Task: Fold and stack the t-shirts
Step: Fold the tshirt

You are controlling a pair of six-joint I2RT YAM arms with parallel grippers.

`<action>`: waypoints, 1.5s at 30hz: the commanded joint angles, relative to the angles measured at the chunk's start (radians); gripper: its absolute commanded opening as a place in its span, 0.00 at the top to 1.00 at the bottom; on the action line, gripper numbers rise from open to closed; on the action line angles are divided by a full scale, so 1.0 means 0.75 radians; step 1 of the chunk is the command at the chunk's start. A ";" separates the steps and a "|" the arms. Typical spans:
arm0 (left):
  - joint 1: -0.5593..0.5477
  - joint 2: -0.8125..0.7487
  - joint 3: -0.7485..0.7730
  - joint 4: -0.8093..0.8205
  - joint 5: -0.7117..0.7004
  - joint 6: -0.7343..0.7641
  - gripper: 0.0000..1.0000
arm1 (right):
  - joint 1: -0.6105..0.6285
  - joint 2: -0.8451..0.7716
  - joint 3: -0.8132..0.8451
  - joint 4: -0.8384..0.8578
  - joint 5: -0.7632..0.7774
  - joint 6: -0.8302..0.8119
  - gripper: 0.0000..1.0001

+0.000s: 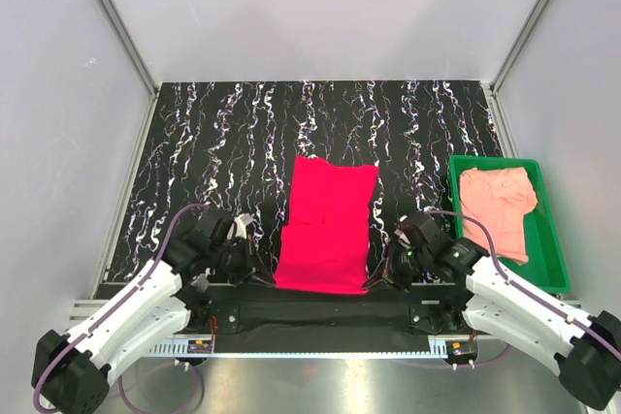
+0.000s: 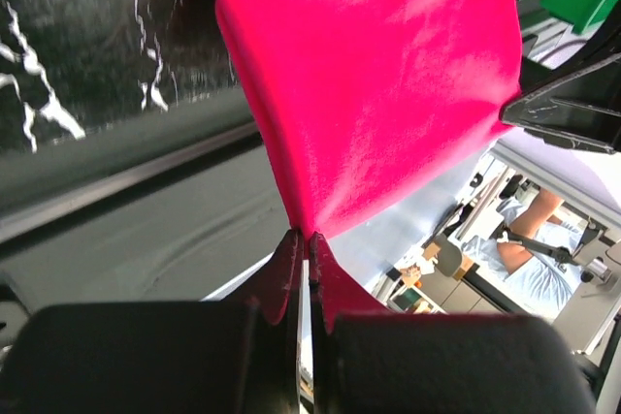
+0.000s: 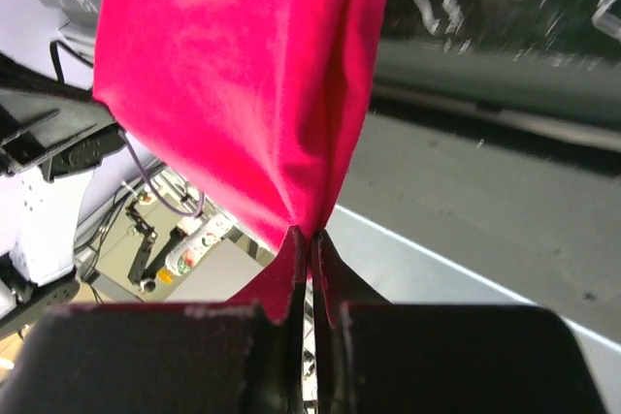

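A crimson-red t-shirt (image 1: 328, 225) lies as a long folded strip on the dark marbled table, its near end lifted at the table's front edge. My left gripper (image 1: 262, 274) is shut on its near left corner; the left wrist view shows the red cloth (image 2: 369, 84) fanning up from the pinched jaws (image 2: 309, 237). My right gripper (image 1: 380, 278) is shut on the near right corner, and the right wrist view shows the red cloth (image 3: 243, 84) hanging taut from the jaws (image 3: 310, 233). A salmon-pink t-shirt (image 1: 498, 206) lies crumpled in the tray.
The green plastic tray (image 1: 551, 239) stands at the right of the table, close to my right arm. White walls and metal rails close in the back and sides. The table's front edge (image 1: 320, 298) runs just under both grippers.
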 commanded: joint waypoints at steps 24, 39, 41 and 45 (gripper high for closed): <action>0.159 0.548 0.833 -0.259 0.082 0.306 1.00 | -0.200 0.225 0.575 -0.203 0.051 -0.148 1.00; 0.233 0.899 1.179 -0.098 0.103 0.237 1.00 | -0.517 0.591 0.815 -0.207 -0.259 -0.420 1.00; 0.239 0.948 1.234 -0.094 0.105 0.237 1.00 | -0.568 0.620 0.835 -0.205 -0.325 -0.437 1.00; 0.252 1.047 1.332 -0.104 0.115 0.247 1.00 | -0.648 0.699 0.876 -0.217 -0.401 -0.478 1.00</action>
